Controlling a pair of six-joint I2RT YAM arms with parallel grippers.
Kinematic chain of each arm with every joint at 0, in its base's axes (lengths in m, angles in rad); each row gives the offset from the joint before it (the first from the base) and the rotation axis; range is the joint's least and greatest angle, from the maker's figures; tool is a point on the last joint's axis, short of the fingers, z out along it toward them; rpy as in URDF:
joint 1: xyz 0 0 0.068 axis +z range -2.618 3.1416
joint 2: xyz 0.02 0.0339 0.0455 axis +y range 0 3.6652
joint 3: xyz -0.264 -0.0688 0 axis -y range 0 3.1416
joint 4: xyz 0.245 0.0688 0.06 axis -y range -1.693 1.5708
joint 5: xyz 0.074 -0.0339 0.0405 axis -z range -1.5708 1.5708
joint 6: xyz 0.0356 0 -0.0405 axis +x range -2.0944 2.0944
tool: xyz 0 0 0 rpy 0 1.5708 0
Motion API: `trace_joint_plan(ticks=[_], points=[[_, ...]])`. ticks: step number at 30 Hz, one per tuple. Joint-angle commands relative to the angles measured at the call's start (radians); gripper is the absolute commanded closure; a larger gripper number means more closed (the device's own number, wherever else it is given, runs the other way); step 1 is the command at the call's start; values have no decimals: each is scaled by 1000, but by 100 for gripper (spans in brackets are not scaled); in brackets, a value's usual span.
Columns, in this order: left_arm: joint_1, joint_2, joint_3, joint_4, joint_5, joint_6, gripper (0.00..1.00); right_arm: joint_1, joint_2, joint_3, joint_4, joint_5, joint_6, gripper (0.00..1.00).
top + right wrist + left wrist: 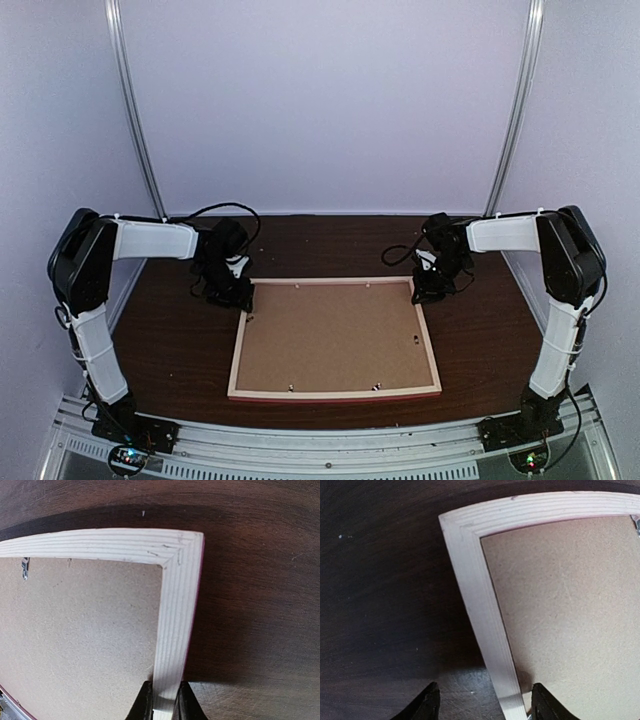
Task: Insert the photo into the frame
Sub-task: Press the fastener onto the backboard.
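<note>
- Frame [335, 391]: lies back-up in the middle of the counter [170, 350], pale wood edges uppermost, with a red strip showing along its near side.
- Backing board [335, 335]: brown, and seated flat inside the frame, filling the opening.
- Photo: not visible in any view. Whether it lies under the board cannot be told.
- Left jaws: open. The fingers [427, 705] stand apart on either side of the frame's left rail near the far-left corner, one over the counter and one over the board. No contact with the rail is evident.
- Right jaws: clenched on the frame's right rail just short of the far-right corner, with the wood pinched between both fingers [142, 702].
- Step in hand, as a judgement: the frame is being steadied or set in place, with the right side held and the left side not yet gripped.
- Next move, as a judgement: the left jaws close on the frame's left rail while the right jaws keep their grip.
- Tab [25, 567]: a small metal piece at the far rail, too small to tell whether it is bent over the board.
- Cut off: both wrist views show only the fingertips, and the frame's near half is outside them.
</note>
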Motion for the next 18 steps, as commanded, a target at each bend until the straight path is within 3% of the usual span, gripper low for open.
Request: trace_joint_plan(ticks=[1, 18], points=[[-7, 32, 27, -46, -39, 18, 36, -2, 14, -32, -22, -3, -37, 89], [-60, 3, 2, -161, -57, 13, 38, -2, 17, -38, -17, -3, -31, 89]])
